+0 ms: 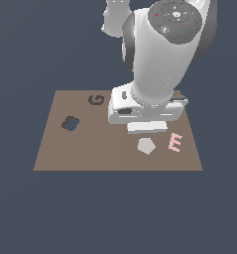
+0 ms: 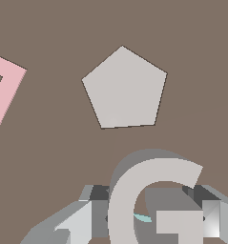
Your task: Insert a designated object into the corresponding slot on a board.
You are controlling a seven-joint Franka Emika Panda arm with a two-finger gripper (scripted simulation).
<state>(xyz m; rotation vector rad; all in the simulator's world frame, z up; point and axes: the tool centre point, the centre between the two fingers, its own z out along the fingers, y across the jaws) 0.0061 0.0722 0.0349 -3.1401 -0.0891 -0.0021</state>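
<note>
You're looking at a bare simulator scene, not a real room. Flat, uniform dark blue-grey backdrop [image 1: 21, 213] with no walls, furniture or floor texture. Only a flat brown rectangular board [image 1: 115, 158] sits in it, untextured, with crisp dark shaped cutouts: a G-shaped slot [image 1: 95, 100] and a flower-shaped one [image 1: 70, 123]. Loose pieces are plain solid-colour shapes: a light grey pentagon [image 1: 146, 145], a pink letter E [image 1: 175, 142], a light grey letter G block [image 2: 153, 200]. The white robot arm [image 1: 159, 54] renders smooth and plastic-clean, with faceted polygon edges in the wrist view.
</note>
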